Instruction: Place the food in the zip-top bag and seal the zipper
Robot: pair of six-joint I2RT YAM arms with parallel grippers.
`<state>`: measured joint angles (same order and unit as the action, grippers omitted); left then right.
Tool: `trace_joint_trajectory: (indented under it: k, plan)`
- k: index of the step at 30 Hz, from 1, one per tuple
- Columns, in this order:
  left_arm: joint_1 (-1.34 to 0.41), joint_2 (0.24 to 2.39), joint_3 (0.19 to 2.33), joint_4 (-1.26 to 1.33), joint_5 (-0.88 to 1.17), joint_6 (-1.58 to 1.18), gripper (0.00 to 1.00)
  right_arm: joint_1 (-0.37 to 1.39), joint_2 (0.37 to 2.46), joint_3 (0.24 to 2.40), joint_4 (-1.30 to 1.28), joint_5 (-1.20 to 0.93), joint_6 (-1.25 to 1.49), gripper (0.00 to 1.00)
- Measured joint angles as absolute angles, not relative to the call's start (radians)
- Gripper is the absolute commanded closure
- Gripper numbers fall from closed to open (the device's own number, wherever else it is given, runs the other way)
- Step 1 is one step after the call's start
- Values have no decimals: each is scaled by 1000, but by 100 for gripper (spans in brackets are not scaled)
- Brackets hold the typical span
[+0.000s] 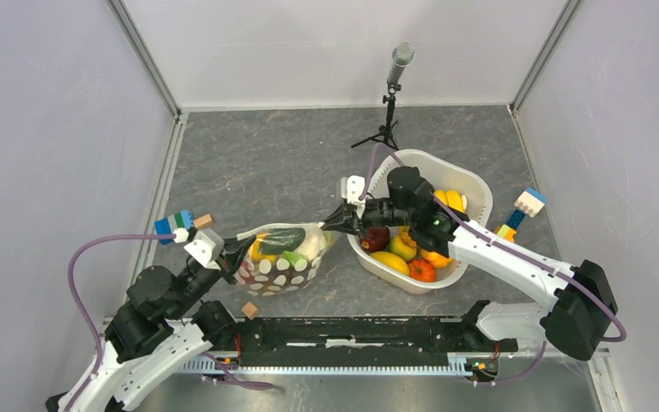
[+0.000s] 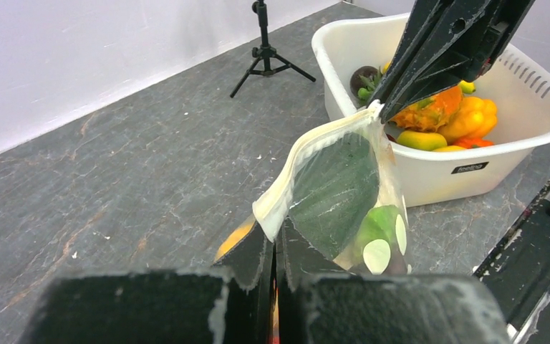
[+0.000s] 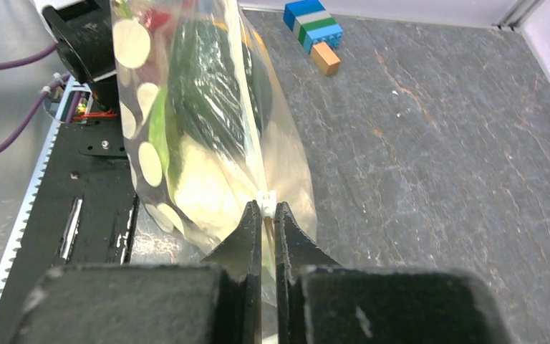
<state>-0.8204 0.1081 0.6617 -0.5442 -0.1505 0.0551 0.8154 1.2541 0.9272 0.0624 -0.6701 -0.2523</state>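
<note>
The clear dotted zip-top bag hangs stretched between my two grippers above the table. It holds food: a dark green piece, a yellow piece and a white piece. My left gripper is shut on the bag's left end, where the white zipper meets its tips. My right gripper is shut on the zipper's other end. The bag takes up part of the right wrist view. More food lies in the white basket.
The basket stands just right of the bag. A microphone on a tripod stands behind. Building blocks lie at the left, at the right, and one near the rail.
</note>
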Motion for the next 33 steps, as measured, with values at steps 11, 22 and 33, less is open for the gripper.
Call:
trace_joint_trajectory:
  k: [11,22,33]
  plan:
    - [-820,108,663,-548,-186,62,98,762,1203,875,-19,-609,-287,100]
    - [-820,111,663,-550,-191,63,98,736,1166,855,-61,-553,-310,100]
    - [-820,145,671,-551,-200,62,96,725,1166,856,-96,-523,-322,99]
